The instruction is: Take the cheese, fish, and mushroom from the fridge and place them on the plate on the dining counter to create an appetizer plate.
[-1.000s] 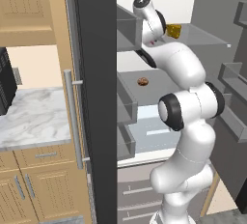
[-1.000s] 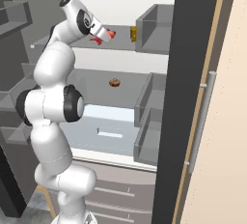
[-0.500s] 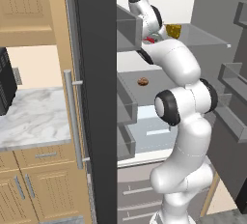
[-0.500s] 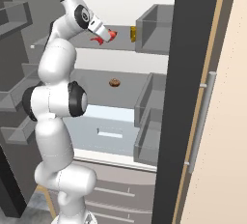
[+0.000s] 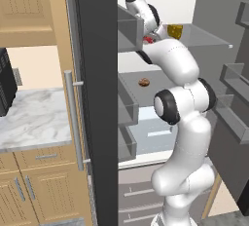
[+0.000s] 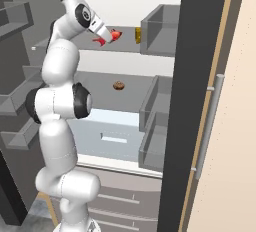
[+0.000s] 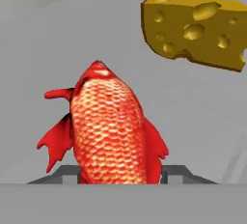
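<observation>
So the gripper (image 7: 119, 174) is straddling the fish (image 7: 110, 130) on the fridge's (image 6: 165, 23) top shelf, jaws apart either side, not visibly clamping. Best to squeeze mid-body, avoiding fins. Cheese (image 7: 198, 24) is sitting further toward the shelf's right.

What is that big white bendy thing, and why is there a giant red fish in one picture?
It is a robot arm reaching into an open fridge. Two pictures come from cameras behind the arm, one on each side. The third comes from a camera on its hand, so things look huge. Its gripper sits around the fish on the top shelf, one finger on each side, but I cannot tell if it is squeezing yet. The cheese lies just beyond. The little brown mushroom waits on the shelf below.
</observation>
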Controlling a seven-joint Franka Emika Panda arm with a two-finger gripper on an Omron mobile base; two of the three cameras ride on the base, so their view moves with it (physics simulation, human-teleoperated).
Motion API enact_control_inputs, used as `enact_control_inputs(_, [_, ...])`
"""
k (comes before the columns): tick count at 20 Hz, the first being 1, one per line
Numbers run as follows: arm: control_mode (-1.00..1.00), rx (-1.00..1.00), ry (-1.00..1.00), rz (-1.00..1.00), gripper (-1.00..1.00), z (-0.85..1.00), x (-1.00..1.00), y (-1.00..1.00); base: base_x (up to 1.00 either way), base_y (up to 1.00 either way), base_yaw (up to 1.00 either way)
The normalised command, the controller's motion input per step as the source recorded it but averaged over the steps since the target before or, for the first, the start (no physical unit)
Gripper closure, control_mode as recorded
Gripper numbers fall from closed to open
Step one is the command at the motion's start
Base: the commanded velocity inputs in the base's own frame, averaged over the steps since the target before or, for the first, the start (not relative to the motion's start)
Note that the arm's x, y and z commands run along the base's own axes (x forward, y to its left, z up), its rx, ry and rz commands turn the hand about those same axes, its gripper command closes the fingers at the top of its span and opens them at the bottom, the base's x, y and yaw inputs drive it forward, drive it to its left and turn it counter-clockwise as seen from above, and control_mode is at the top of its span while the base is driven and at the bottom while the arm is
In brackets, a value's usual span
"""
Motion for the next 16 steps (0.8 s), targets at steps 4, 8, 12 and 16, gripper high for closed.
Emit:
enact_control_inputs(4, [-1.00,-0.03,-0.40,0.00,1.00,-0.84,-0.34,-0.06,0.00,0.00,0.00])
enact_control_inputs(8, [-1.00,0.00,-0.22,0.00,1.00,-0.41,-0.40,-0.21,0.00,0.00,0.00])
enact_control_inputs(12, [-1.00,0.00,0.01,0.00,1.00,0.10,-0.43,-0.15,0.00,0.00,0.00])
enact_control_inputs(16, [-1.00,0.00,0.12,0.00,1.00,0.35,-0.57,-0.08,0.00,0.00,0.00])
